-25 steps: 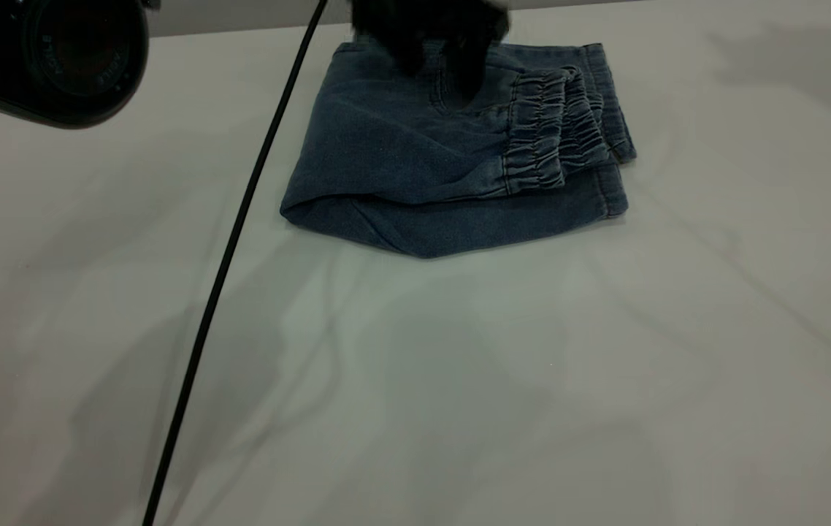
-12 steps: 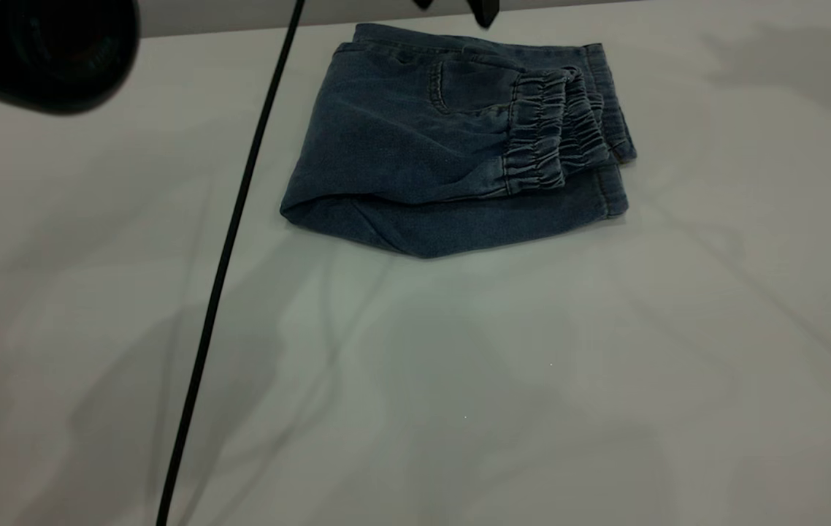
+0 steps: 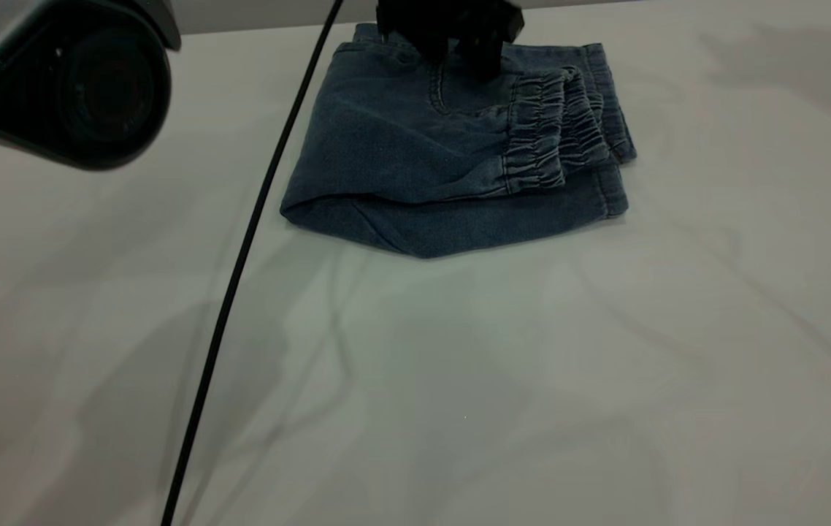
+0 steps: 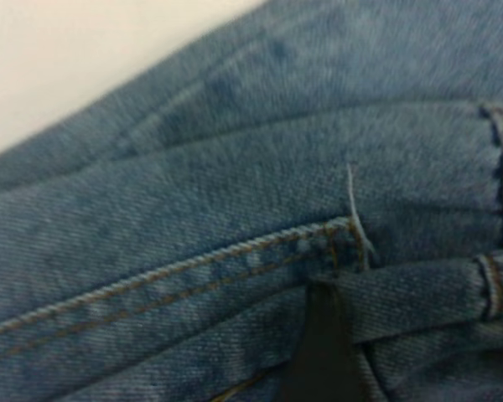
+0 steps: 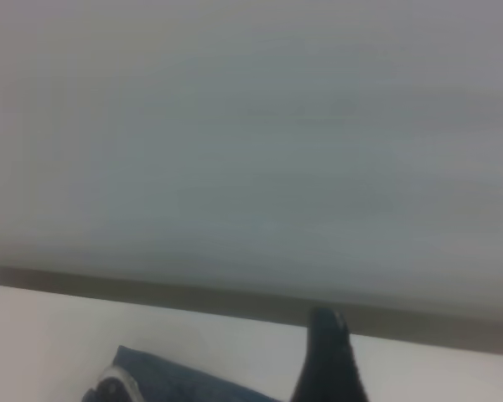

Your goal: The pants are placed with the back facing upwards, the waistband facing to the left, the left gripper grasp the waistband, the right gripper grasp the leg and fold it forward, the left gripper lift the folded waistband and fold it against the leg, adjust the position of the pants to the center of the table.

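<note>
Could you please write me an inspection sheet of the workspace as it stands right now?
Surface: pale table, shadowed, bare in front of the garment.
Job's things: pants folded into a compact stack at the far middle; gathered waistband lies on top, toward the right.
Clutter: nothing seen.
Grippers: left gripper down on the pants' far edge, jaws against denim; right gripper raised off the cloth, aimed at the wall.
Cables: one black cable slants across the left.
Surroundings: grey wall; black camera lens at upper left.
</note>
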### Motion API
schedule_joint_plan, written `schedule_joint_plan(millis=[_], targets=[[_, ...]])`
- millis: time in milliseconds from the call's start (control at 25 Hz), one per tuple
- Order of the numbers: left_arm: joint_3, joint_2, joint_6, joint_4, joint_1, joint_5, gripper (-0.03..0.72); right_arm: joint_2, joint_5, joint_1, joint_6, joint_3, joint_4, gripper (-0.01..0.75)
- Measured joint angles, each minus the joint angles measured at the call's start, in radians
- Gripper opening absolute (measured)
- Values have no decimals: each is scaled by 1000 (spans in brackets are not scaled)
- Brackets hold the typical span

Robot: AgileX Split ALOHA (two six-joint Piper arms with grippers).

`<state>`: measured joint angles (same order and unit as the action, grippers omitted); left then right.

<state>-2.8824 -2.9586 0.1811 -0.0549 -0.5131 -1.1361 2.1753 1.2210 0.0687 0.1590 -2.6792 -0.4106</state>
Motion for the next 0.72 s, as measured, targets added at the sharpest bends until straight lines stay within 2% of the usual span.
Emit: schedule_joint_plan(millis=[160, 280, 720], targets=[[13, -15, 1, 0, 0, -11, 480, 0, 0, 0, 1, 0, -2, 434], [13, -12, 1, 0, 0, -74, 474, 0, 0, 0, 1, 0, -2, 434], [10, -5, -15, 0, 1, -90, 474, 0, 0, 0, 2, 0, -2, 434]])
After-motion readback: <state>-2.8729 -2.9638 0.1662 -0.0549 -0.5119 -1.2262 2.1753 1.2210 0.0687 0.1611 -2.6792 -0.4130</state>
